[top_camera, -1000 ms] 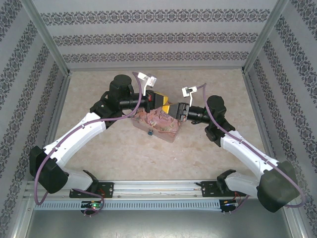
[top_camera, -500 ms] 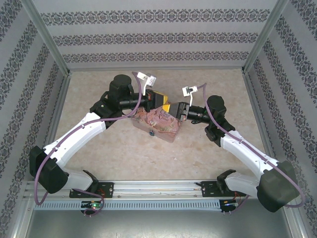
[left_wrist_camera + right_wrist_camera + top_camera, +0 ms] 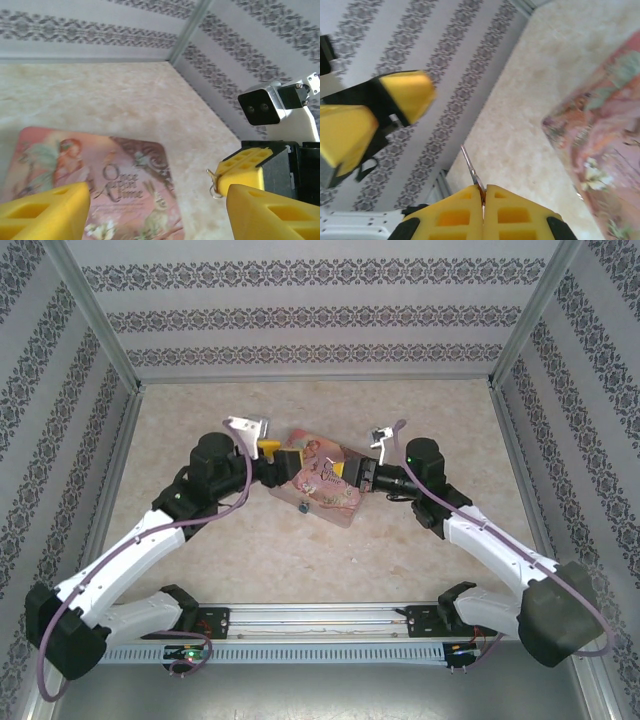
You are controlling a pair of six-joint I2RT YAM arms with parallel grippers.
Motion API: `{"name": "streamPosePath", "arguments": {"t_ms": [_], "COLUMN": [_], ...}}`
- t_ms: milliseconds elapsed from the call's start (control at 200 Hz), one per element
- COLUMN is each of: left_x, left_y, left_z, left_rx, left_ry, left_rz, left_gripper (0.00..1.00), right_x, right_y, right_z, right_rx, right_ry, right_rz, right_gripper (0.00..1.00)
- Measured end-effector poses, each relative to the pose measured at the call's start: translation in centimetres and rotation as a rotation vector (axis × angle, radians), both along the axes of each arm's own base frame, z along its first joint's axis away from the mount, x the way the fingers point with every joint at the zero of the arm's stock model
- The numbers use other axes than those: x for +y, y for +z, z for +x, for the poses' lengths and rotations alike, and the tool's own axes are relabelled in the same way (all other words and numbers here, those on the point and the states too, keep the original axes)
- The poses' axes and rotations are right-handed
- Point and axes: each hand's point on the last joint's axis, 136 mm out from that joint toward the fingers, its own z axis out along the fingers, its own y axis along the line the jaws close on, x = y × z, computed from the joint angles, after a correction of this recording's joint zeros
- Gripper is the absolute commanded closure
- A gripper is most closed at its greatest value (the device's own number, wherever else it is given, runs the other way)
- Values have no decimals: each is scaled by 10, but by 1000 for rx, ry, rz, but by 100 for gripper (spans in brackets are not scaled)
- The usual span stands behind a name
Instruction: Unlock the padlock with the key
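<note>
Since the empty, wide-open left gripper has pulled back left, the right gripper, clamped on the key, gains room toward the padlock at the tin's lower edge.

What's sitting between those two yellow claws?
In the top view, the pink tin lies between the open left gripper and the right gripper pinching the key.

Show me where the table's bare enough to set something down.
Free: the far strip of table between the pink tin and the back wall, and the near stretch between the tin and the base rail. Crowded: around the tin, where the left end effector and right end effector flank it.
</note>
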Motion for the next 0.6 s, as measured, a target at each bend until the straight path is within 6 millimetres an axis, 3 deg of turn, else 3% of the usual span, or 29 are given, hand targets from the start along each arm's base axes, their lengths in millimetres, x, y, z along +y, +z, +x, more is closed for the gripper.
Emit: {"name": "streamPosePath", "arguments": {"t_ms": [145, 260, 400, 465, 600], "left_x": [20, 28, 31, 27, 17], "left_y": [-39, -90, -151, -166, -176], "left_z": [-9, -19, -32, -35, -36], "left_rx": [46, 152, 305, 356, 389], "left_ry": [70, 96, 102, 84, 40], "left_rz": [43, 72, 84, 88, 80], "left_gripper": [27, 18, 18, 18, 22], "right_x": [-4, -4, -5, -5, -7], "right_y": [-46, -72, -97, -106, -121], "right_z": [9, 13, 18, 19, 20], "right_rx": [111, 177, 246, 273, 320], "right_ry": [-41, -51, -64, -67, -75], "right_rz": [-73, -111, -141, -151, -165], "right_gripper": [100, 100, 100, 100, 100]}}
